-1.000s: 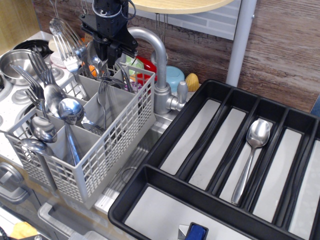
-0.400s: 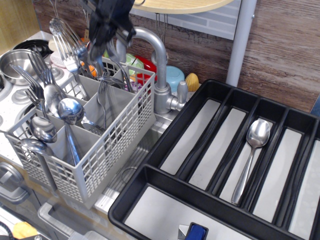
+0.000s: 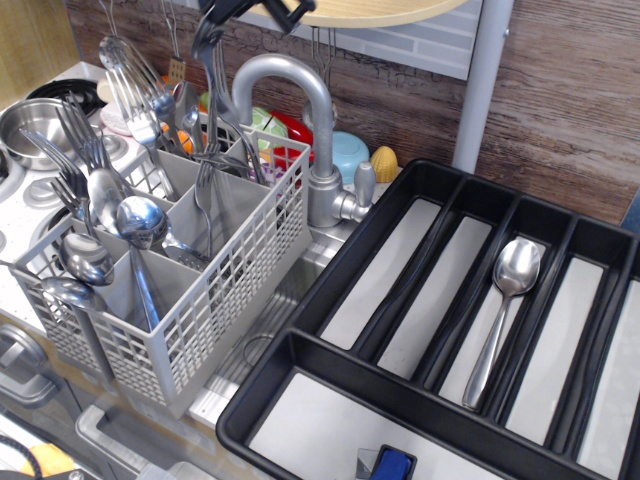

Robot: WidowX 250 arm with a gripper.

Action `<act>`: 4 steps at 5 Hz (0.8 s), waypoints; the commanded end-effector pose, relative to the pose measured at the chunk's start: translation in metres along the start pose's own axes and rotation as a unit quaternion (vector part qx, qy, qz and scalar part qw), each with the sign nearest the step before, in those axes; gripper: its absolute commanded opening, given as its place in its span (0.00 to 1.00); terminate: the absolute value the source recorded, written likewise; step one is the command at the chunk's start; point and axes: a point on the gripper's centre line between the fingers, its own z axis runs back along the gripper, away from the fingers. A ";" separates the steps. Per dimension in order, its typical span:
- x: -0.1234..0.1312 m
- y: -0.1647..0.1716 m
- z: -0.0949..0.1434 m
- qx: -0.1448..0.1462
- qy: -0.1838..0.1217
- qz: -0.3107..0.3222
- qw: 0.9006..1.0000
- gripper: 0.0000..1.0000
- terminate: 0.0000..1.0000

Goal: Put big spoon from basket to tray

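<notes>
My gripper (image 3: 214, 32) is at the top edge, above the back compartments of the grey basket (image 3: 230, 270); only its dark fingertips show. They look shut on a slim steel handle, which I take for the big spoon (image 3: 214, 90). It hangs down toward the basket, and its lower end is lost among the other cutlery. More big spoons (image 3: 140, 222) stand in the basket's front-left compartments. The black tray (image 3: 330, 365) lies to the right, with one spoon (image 3: 505, 300) in a middle compartment.
A steel faucet (image 3: 300, 90) arches just right of the gripper, between basket and tray. Forks (image 3: 75, 150) stick up at the basket's left. A metal bowl (image 3: 30, 125) sits at far left. A blue object (image 3: 393, 465) lies in the tray's front compartment.
The gripper has risen from down in the basket's back compartment to the top edge of the view and shifted slightly right. The tray and its spoon have not moved.
</notes>
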 end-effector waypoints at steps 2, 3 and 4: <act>0.008 -0.007 0.093 0.038 0.011 0.035 0.999 0.00 0.00; 0.010 -0.032 0.094 -0.053 0.037 0.051 0.997 0.00 0.00; 0.010 -0.052 0.096 -0.101 0.023 0.044 0.994 0.00 0.00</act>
